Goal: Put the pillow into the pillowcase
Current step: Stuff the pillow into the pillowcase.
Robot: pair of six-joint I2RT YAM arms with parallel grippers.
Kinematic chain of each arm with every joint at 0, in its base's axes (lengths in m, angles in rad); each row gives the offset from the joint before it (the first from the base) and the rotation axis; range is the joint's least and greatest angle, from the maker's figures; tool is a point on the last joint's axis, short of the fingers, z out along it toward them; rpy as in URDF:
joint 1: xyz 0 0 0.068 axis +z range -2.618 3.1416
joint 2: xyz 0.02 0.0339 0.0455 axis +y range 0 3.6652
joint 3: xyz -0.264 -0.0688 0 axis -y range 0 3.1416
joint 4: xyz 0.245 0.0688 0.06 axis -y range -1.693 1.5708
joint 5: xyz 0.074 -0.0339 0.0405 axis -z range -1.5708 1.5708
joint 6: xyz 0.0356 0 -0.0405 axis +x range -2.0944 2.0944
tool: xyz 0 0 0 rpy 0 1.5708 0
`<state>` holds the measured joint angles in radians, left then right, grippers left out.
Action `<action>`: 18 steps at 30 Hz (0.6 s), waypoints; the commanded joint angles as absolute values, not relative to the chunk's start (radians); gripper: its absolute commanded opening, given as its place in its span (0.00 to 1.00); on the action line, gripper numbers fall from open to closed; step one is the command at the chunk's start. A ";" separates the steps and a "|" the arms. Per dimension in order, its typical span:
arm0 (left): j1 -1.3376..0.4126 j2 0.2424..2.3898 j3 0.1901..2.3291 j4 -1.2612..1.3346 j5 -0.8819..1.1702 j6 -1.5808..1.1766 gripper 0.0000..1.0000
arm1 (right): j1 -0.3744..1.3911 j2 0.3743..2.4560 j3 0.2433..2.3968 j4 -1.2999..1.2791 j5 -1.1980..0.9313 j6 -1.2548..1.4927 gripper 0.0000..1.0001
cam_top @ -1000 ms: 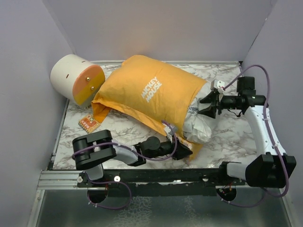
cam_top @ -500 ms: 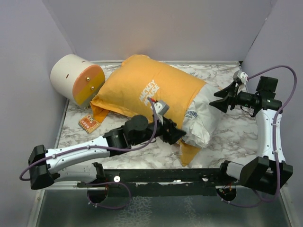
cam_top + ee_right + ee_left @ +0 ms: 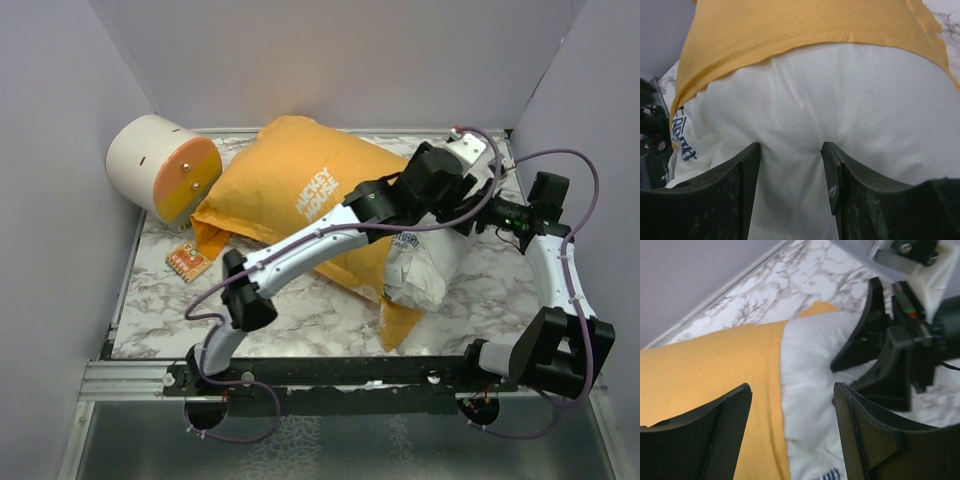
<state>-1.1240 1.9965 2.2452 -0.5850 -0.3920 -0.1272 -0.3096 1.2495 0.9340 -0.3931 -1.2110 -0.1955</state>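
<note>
The orange pillowcase [image 3: 300, 190] lies across the marble table, white "MICKEY MOUSE" lettering up. The white pillow [image 3: 418, 268] sticks out of its open right end. My left arm reaches over the case, and my left gripper [image 3: 450, 218] hovers open above the case's edge [image 3: 715, 385] and the bare pillow [image 3: 805, 375]; its midpoint is in the left wrist view [image 3: 792, 405]. My right gripper [image 3: 480, 216] comes from the right, partly hidden by the left wrist. In the right wrist view it [image 3: 791, 150] is open, fingertips [image 3: 752, 155] pressed into the pillow [image 3: 840, 100] below the case's edge [image 3: 790, 30].
A cream-and-orange cylinder [image 3: 162, 166] lies at the back left. A small orange patterned piece [image 3: 188, 261] lies near the table's left front. Purple walls close in on three sides. A metal rail [image 3: 130, 378] runs along the near edge. The right gripper [image 3: 885, 360] is close to my left fingers.
My left arm swung from the near edge up over the pillowcase to its right end. My right gripper pulled back from the pillow, then came in and pressed against it.
</note>
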 commanded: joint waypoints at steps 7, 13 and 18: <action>-1.106 2.387 2.726 -0.952 -0.738 0.165 0.72 | -0.316 1.266 0.901 -0.296 -1.130 -0.109 0.52; -1.081 2.357 2.640 -0.903 -0.737 0.163 0.58 | -0.316 1.269 0.892 -0.288 -1.120 -0.108 0.52; -1.062 2.368 2.657 -0.918 -0.721 0.163 0.36 | -0.316 1.273 0.886 -0.282 -1.109 -0.108 0.52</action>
<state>-1.1011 2.4016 2.6415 -0.8757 -0.6605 0.1345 -0.3096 1.2625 0.8982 -0.3119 -1.1519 -0.1112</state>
